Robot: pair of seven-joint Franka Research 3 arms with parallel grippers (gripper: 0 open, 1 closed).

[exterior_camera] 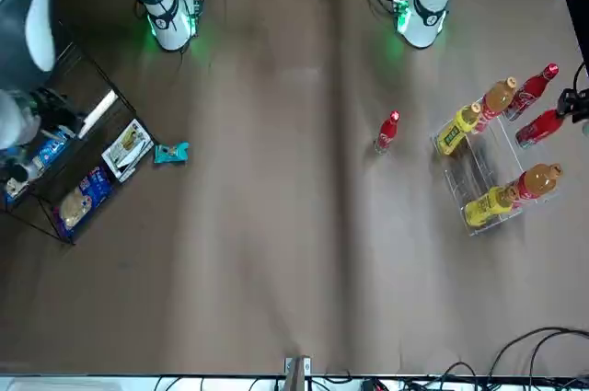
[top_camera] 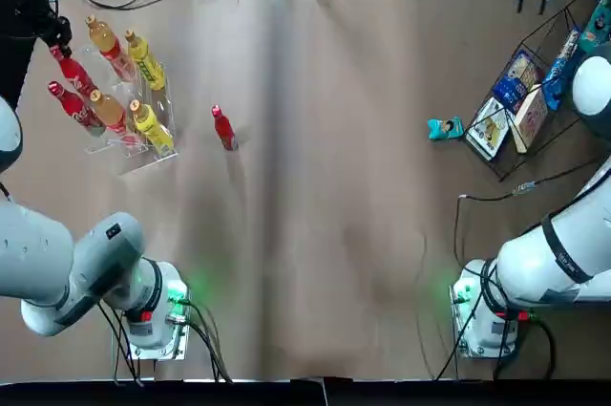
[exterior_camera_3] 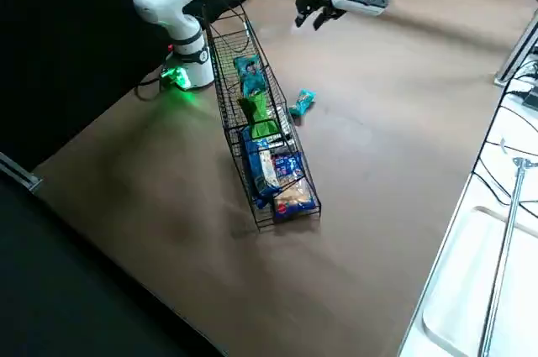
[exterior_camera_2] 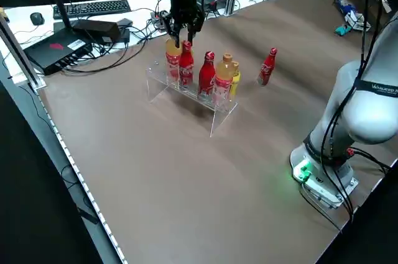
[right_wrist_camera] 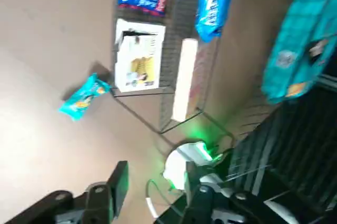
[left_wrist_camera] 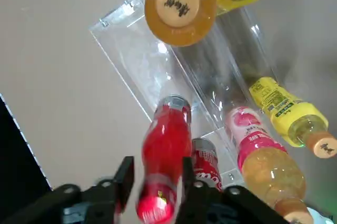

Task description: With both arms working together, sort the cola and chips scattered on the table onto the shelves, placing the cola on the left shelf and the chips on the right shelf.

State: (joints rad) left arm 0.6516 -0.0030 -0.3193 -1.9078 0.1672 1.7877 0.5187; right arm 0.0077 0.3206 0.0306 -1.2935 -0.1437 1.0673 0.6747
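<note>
Bright, even light; soft shadows, faint glare on the tabletop [top_camera: 315, 186]; right wrist view blurred

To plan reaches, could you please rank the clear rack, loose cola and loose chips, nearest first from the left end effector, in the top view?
Left end effector: upper left.
1. Clear rack, left side.
2. Loose cola, left of centre.
3. Loose chips, right.

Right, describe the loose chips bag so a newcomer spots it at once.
Find the black wire rack on the robot's right. Just outside its edge, toward the table's middle, lies a small teal bag. It alone rests on bare table; the other packets sit in the rack.
</note>
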